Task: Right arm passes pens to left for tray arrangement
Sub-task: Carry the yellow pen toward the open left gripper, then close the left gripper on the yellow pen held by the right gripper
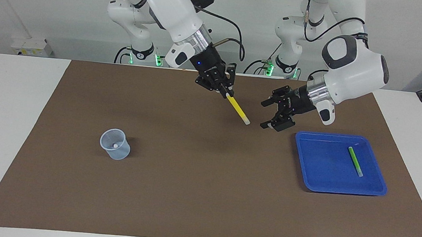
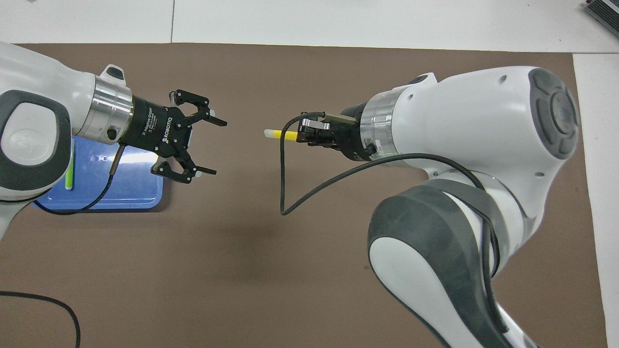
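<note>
Right gripper (image 1: 224, 91) is holding the yellow pen (image 1: 238, 109) clamped in its jaws, whitish tip just short of the left gripper (image 1: 266, 114), whose jaws are gaping over the tabletop: feed the tip squarely between them, then clamp before releasing.

gap: bare brown mat (image 1: 197, 179) mid-frame open | obstacles: translucent bluish cup (image 1: 115, 144) lower left; shallow blue plastic tray (image 1: 338, 187) lower right
</note>
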You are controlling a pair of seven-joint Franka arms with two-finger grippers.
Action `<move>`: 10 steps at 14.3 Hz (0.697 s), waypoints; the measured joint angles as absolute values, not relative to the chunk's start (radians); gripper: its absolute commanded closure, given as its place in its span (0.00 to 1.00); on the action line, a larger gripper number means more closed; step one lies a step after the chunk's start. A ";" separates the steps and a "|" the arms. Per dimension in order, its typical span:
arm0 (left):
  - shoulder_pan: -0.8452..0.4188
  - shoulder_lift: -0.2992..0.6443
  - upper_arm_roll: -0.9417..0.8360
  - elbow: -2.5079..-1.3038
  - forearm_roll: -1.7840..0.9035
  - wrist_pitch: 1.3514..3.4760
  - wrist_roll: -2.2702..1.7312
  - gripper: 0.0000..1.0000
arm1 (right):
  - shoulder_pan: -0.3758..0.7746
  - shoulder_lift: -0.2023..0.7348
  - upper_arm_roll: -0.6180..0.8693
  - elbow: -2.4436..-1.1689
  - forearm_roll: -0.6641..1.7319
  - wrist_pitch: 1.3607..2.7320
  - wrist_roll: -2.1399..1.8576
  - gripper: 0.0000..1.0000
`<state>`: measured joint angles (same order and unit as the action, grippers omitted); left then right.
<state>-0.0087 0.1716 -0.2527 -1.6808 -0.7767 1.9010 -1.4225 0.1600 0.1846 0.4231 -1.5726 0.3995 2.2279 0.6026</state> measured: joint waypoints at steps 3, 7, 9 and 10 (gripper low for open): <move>-0.009 0.170 -0.300 -1.680 -0.794 1.968 -1.519 0.02 | 0.184 0.201 0.423 -1.572 0.399 2.264 0.625 1.00; -0.010 0.168 -0.316 -1.681 -0.794 1.987 -1.567 0.04 | 0.181 0.206 0.420 -1.571 0.400 2.264 0.625 1.00; -0.010 0.168 -0.316 -1.681 -0.794 1.987 -1.566 0.14 | 0.181 0.206 0.420 -1.570 0.400 2.264 0.625 1.00; -0.010 0.168 -0.316 -1.682 -0.794 1.987 -1.563 0.14 | 0.181 0.206 0.420 -1.570 0.400 2.264 0.625 1.00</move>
<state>-0.0101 0.1682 -0.3165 -1.6815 -0.7939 1.9866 -1.5629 0.1807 0.2059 0.4204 -1.5704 0.3995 2.2642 0.6249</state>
